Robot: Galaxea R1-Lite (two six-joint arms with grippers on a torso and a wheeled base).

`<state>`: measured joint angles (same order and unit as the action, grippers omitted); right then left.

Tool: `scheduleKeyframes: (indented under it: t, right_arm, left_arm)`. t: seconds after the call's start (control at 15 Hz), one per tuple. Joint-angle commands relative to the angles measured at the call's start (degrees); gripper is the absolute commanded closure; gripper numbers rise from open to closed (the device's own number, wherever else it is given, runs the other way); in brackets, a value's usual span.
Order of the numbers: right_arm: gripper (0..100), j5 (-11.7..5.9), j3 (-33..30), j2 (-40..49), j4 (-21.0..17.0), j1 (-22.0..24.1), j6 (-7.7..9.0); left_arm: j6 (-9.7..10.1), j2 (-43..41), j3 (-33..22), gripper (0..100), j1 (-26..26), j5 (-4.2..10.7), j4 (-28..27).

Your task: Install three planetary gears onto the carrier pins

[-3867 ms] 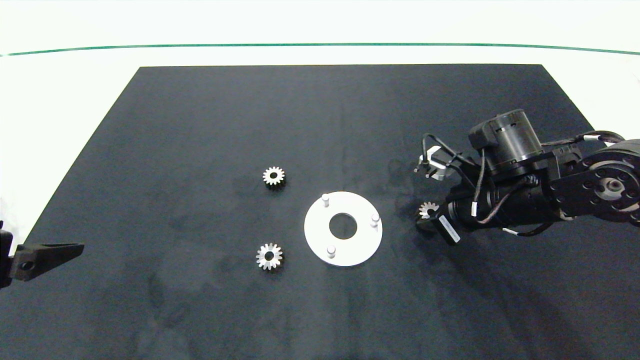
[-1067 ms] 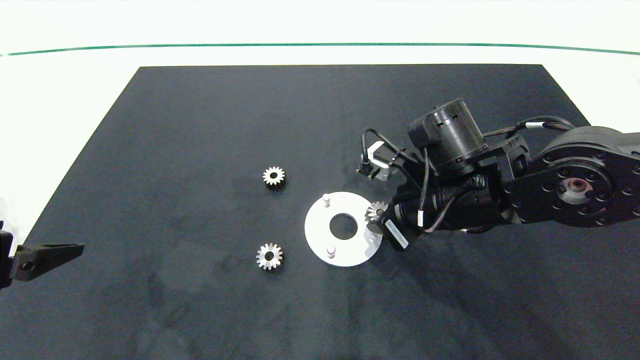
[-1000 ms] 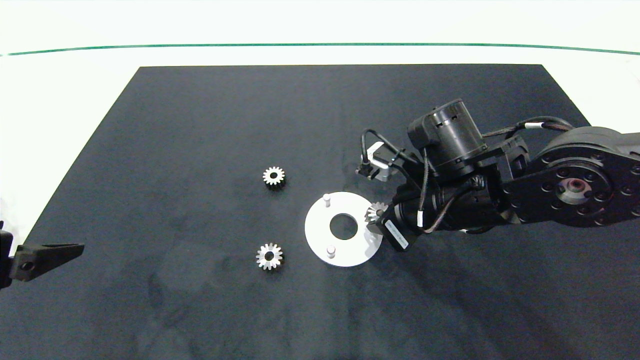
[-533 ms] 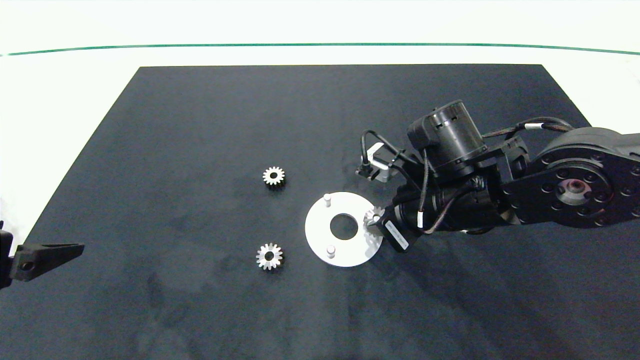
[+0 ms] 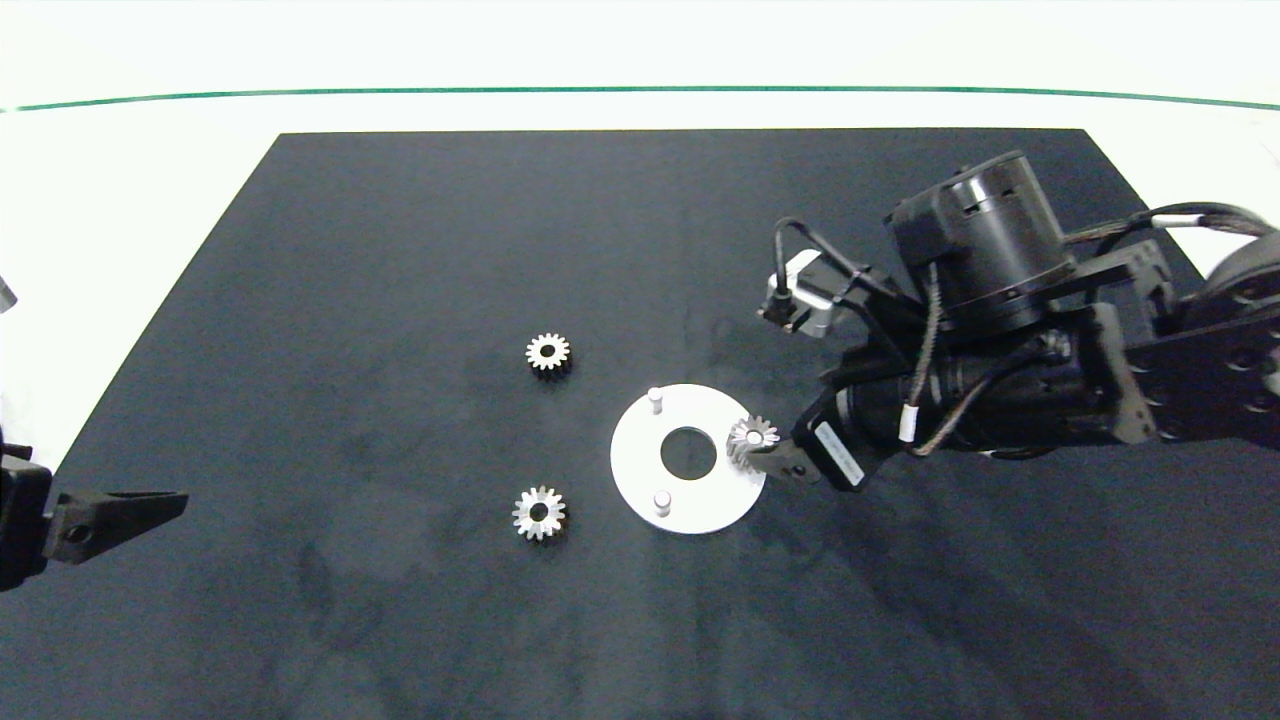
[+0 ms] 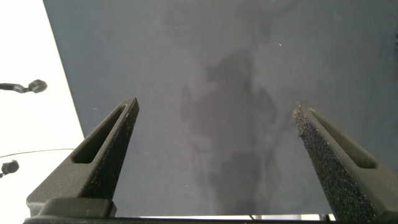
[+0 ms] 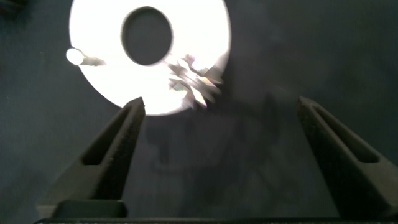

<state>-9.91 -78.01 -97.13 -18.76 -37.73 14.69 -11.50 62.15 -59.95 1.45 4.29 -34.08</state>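
Now, from the head view, I see one gear [image 5: 753, 435] sitting on the white disc [image 5: 690, 500] at its right-hand pin, just ahead of my right gripper [image 5: 790, 462], while two gears [image 5: 547, 352] [image 5: 539, 512] lie on the desk [image 5: 400, 250] left of the disc, nearer the parked left gripper [image 5: 120, 508]. Left wrist: jaws spread over bare mat. Right wrist: jaws released and wide, the gear [image 7: 194, 79] beyond them, not between.

We see a white counter [image 5: 120, 200] carrying a black mat [image 5: 400, 250]. On the mat lie a white disc [image 5: 640, 480] and, left of the disc, two loose gears [image 5: 547, 352] [image 5: 539, 512].
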Motion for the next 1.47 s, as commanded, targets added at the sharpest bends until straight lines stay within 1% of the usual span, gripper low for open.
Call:
scheduleKeyframes:
  t: [0.07,0.13,0.2,0.27,0.33,0.4,0.47,0.53,0.6,0.67,0.73,0.8,0.87,0.93,1.07,1.13,1.2,1.27,1.33,1.47]
  right_arm:
    - [0,-4.68,12.7,21.37,-0.66,4.86,-0.89]
    - [0,-4.94,16.48,26.21,-0.66,7.14,-1.15]
    - [0,-4.94,20.53,30.95,-0.66,9.96,-1.33]
    - [0,-4.94,23.6,34.64,-0.66,12.15,-1.51]
    - [0,-4.68,25.71,37.19,-0.57,13.38,-1.95]
    - [0,-4.68,27.29,39.65,-0.57,13.56,-3.26]
    - [0,-4.77,28.17,41.24,-0.57,13.56,-4.14]
    - [0,-4.77,28.7,42.29,-0.57,13.65,-4.14]
    - [0,-4.85,28.88,42.64,-0.57,13.65,-4.14]
    - [0,-4.85,27.91,42.64,-0.4,13.65,-4.05]
    - [0,-4.85,27.03,42.64,-0.4,13.74,-4.05]
    - [0,-4.94,27.03,42.82,-0.4,13.74,-4.05]
    - [0,-4.94,26.94,43.08,-0.31,13.91,-4.05]
    - [0,-4.68,26.77,43.61,-0.31,14.88,-4.05]
    - [0,-4.42,26.94,44.84,-0.4,15.14,-3.88]
    - [0,-4.42,26.94,44.93,-0.4,15.14,-3.88]
    - [0,-4.42,27.03,44.93,-0.4,15.14,-3.88]
    - [0,-4.42,26.94,44.93,-0.4,15.14,-3.88]
    - [0,-4.42,26.94,44.93,-0.31,15.14,-3.88]
    - [0,-4.42,27.03,44.93,-0.4,15.14,-3.7]
  left_arm:
    - [3.76,0.17,0.45,0,6.81,0.02,-0.28]
    - [7.63,0.25,1.15,0,11.56,0.37,-0.37]
    - [10.27,0.78,2.65,0,17.62,1.51,-0.1]
    - [10.62,1.13,3.18,0,22.02,3.18,0.25]
    - [10.53,2.72,3.09,0,23.51,3.62,1.83]
    - [10.53,4.47,3.18,0,24.04,3.97,5.34]
    - [10.35,6.67,3.09,0,24.83,4.23,8.42]
    - [9.91,8.87,2.91,0,26.06,4.76,10.79]
    - [8.77,9.66,2.91,0,27.55,5.55,11.32]
    - [4.99,11.07,2.82,0,31.6,6.26,11.67]
    - [3.94,12.21,2.82,0,34.85,6.34,11.85]
    - [3.94,13.26,2.82,0,38.19,6.34,11.85]
    - [4.03,15.02,2.82,0,39.33,6.34,11.85]
    - [4.03,17.04,2.82,0,40.12,6.34,12.38]
    - [3.94,20.65,2.82,0,40.56,6.34,15.28]
    - [3.5,21.96,2.65,0,40.56,6.34,16.51]
    - [2.0,22.84,2.56,0,40.47,6.34,16.86]
    - [-0.19,23.28,2.56,0,40.21,6.34,16.77]
    - [-1.95,23.63,2.47,0,39.95,6.34,16.86]
    - [-4.76,24.25,2.38,0,38.19,5.99,17.91]
